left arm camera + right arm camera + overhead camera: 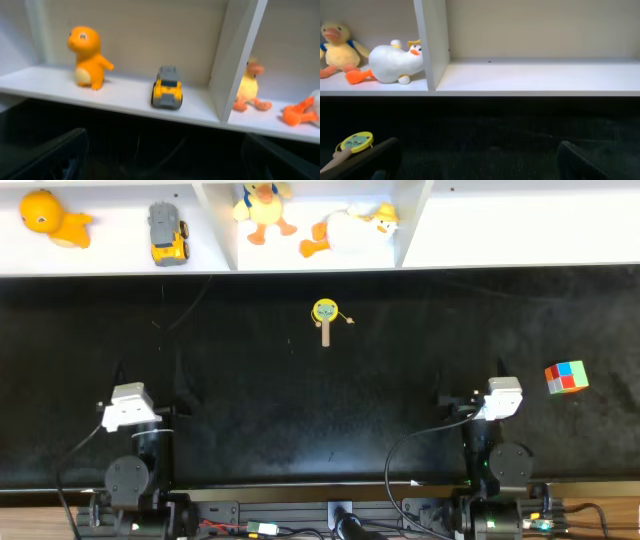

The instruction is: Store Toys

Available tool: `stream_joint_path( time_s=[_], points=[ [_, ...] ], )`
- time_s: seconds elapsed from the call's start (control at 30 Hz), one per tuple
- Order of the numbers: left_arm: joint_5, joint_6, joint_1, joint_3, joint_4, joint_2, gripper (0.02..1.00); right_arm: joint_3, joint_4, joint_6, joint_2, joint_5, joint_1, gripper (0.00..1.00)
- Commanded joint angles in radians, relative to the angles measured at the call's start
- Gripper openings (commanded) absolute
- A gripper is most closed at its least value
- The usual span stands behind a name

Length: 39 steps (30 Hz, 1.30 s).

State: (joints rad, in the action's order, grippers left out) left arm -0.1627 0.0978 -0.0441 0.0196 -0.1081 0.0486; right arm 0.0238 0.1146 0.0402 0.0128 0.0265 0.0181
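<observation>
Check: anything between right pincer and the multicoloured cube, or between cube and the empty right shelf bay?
Nothing visible. Bare black mat separates the right pincer from the multicoloured cube, and the cube from the empty white right shelf bay. The yellow round rattle with a wooden handle lies mid-mat, off both paths.

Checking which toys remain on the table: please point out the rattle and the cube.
Rattle (325,311), top view, on its round yellow head.
Cube (566,377), top view, centre of its visible faces.
</observation>
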Motion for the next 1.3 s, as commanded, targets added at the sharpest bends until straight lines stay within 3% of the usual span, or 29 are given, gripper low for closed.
stream_joint_path(
  time_s=[0.03, 0.27, 1.3],
  points=[
    [-0.036, -0.019, 0.003, -0.012, 0.04, -0.047, 0.998, -0.003, -0.003, -0.003, -0.009, 0.006, 0.002, 0.996],
    [-0.032, -0.019, 0.003, -0.012, 0.181, -0.047, 0.998, -0.003, -0.003, -0.003, -0.009, 0.006, 0.002, 0.996],
    [-0.022, -0.022, 0.004, -0.012, 0.177, -0.047, 0.998, -0.003, -0.003, -0.003, -0.009, 0.006, 0.002, 0.996]
  ],
)
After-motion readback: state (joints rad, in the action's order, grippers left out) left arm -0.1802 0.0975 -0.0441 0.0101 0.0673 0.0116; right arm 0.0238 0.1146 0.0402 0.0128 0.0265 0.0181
